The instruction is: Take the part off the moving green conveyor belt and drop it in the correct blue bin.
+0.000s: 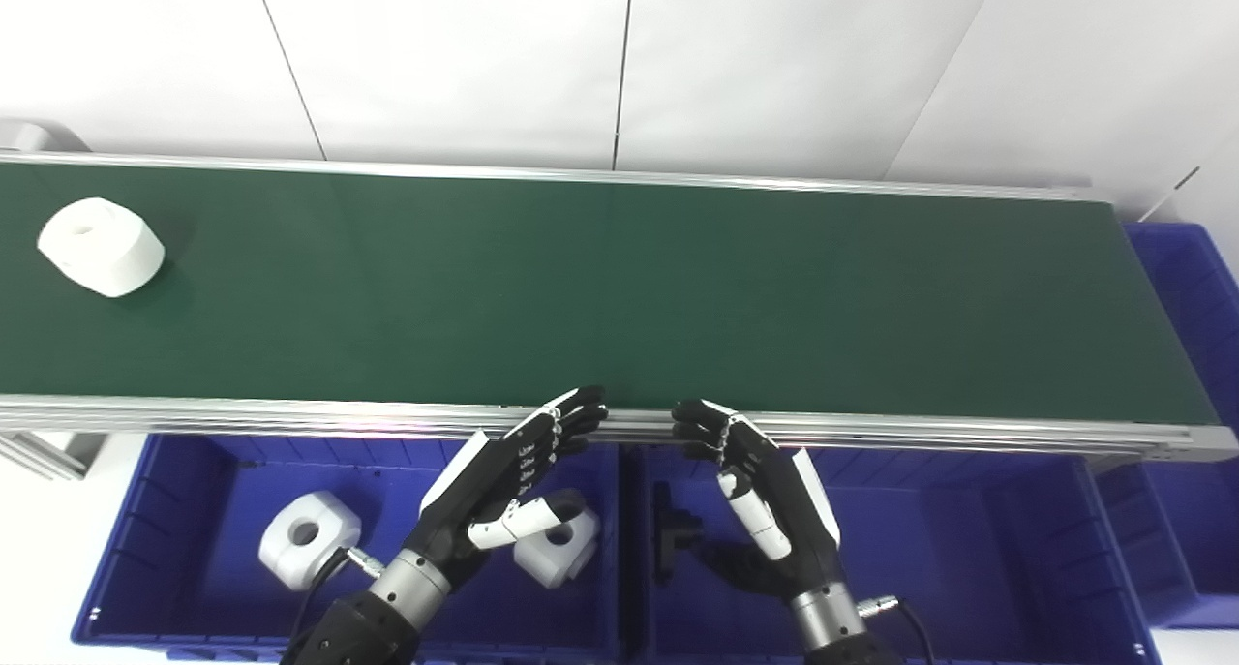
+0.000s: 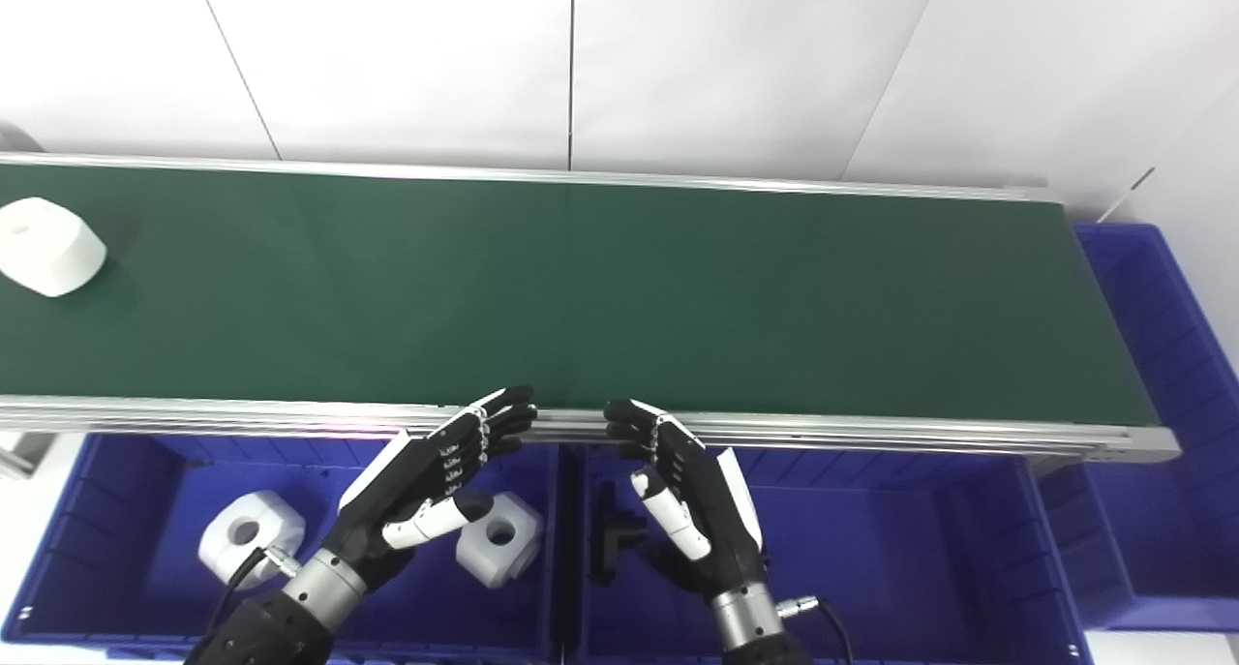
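Observation:
A white rounded part (image 1: pixel 101 246) with a hole in its top lies at the far left of the green conveyor belt (image 1: pixel 619 297). Both hands hover at the belt's near rail, over the blue bins. My left hand (image 1: pixel 508 476) is open, fingers stretched toward the belt, above the left blue bin (image 1: pixel 184 491). My right hand (image 1: pixel 760 486) is open too, above the middle blue bin (image 1: pixel 968 539). Neither holds anything. The part on the belt is far to the left of both hands.
Two white parts (image 1: pixel 308 537) (image 1: pixel 559 547) lie in the left bin. A black part (image 1: pixel 675 529) lies in the middle bin, partly behind my right hand. A third blue bin (image 1: pixel 1195 287) stands at the belt's right end. White wall panels lie behind the belt.

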### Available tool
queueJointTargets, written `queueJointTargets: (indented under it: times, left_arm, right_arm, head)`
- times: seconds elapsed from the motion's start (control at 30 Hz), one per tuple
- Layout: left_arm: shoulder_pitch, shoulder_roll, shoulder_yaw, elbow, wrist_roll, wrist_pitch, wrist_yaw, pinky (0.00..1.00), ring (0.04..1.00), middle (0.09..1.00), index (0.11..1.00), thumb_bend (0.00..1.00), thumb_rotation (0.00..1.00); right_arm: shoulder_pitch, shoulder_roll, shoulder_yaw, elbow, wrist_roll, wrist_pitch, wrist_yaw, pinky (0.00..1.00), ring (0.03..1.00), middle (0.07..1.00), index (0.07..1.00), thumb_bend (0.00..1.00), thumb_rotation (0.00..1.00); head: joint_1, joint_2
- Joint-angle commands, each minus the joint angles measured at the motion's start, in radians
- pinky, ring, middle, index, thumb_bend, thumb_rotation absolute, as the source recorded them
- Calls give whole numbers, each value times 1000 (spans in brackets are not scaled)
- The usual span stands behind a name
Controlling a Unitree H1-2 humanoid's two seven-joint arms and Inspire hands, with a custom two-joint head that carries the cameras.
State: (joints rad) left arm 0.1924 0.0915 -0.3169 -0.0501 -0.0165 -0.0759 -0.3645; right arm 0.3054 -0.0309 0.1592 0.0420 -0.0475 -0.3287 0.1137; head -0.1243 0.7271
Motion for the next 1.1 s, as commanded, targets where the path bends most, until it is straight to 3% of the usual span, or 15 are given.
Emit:
queueJointTargets:
  times: [0.0,1.07]
  left_arm:
    - [-15,-4,-4,-20,-15,-30,-5,911,926,900,905,760,661]
    - [-17,-6,-3,-18,-23,-22,-9,913,927,903,905,776,659]
  right_arm:
    - [-8,1,0,-16,4,-10,0,743,789,802,768,778,887]
    - [-6,1,-1,-23,5,4,0,738,779,795,764,804,890]
  head:
    - [0,0]
    - [4,-3]
